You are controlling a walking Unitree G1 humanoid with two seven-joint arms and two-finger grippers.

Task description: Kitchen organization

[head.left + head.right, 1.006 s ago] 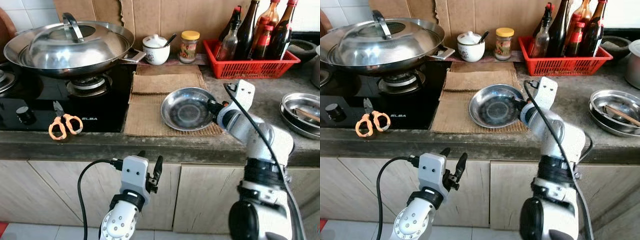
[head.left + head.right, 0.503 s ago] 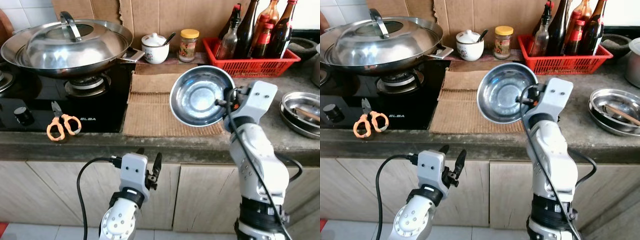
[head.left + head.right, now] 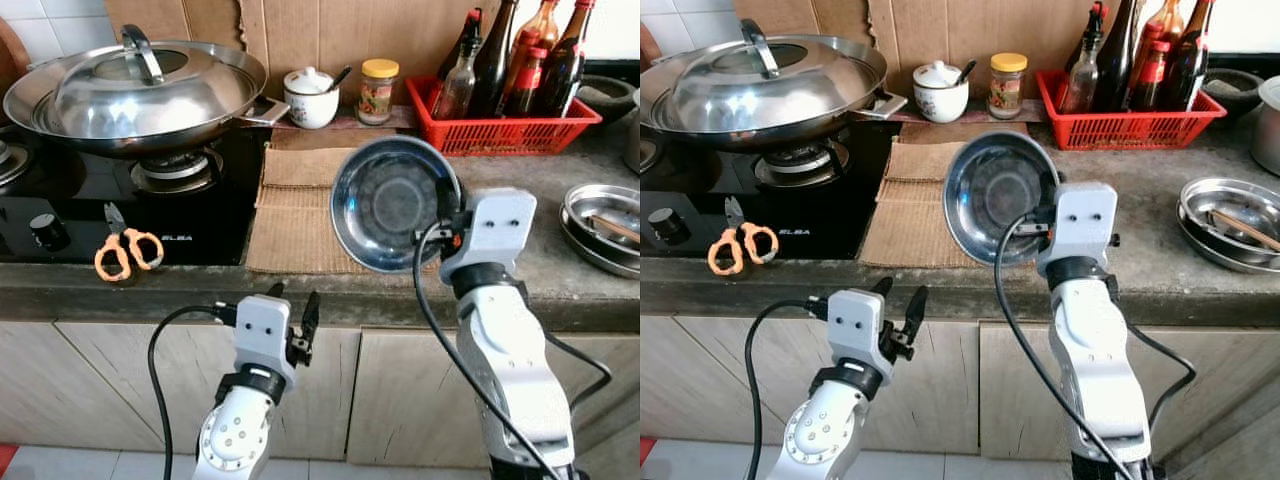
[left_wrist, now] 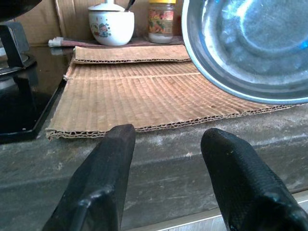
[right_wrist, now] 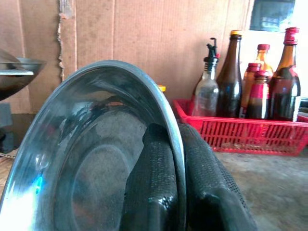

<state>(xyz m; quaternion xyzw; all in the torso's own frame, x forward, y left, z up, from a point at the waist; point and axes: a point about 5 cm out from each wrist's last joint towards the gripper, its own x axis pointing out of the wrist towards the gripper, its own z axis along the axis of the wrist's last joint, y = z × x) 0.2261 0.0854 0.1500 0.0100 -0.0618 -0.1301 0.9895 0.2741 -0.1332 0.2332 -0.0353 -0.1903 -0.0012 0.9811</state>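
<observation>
- Step in hand: carrying. My right gripper [image 3: 1042, 222] holds the steel bowl [image 3: 392, 204] by its rim, one finger inside and one outside, pinched tight. The bowl is tipped nearly on edge, clear of the surface [image 3: 560, 270], above the cardboard mat [image 3: 300, 205].
- Bowl contents: nothing I can see; the inside shows bare metal.
- My left gripper [image 3: 292, 322] waits higher than the surface, near its front edge, short of the mat, fingers spread with nothing between them.
- Likely next move, as I judge it: swing the bowl away from the mat toward the stacked steel dishes [image 3: 603, 225] at the far right of the surface, level it, then let go. The thin rim grip could slip if I tilt too fast.
- Stacked steel dishes: something long and pale lies inside; I cannot tell what.
- Red basket [image 3: 505, 128], behind the mat and to its right: several dark sauce bottles [image 3: 497, 58] standing upright.
- Wok [image 3: 135, 85], left of the mat on the stove [image 3: 120, 205]: lid on, contents hidden.
- White lidded pot [image 3: 311, 98], behind the mat: a spoon handle sticks out.
- Jar [image 3: 378, 92], beside that pot: yellow cap, closed.
- Orange scissors [image 3: 127, 248]: on the stove's front edge, left of the mat.
</observation>
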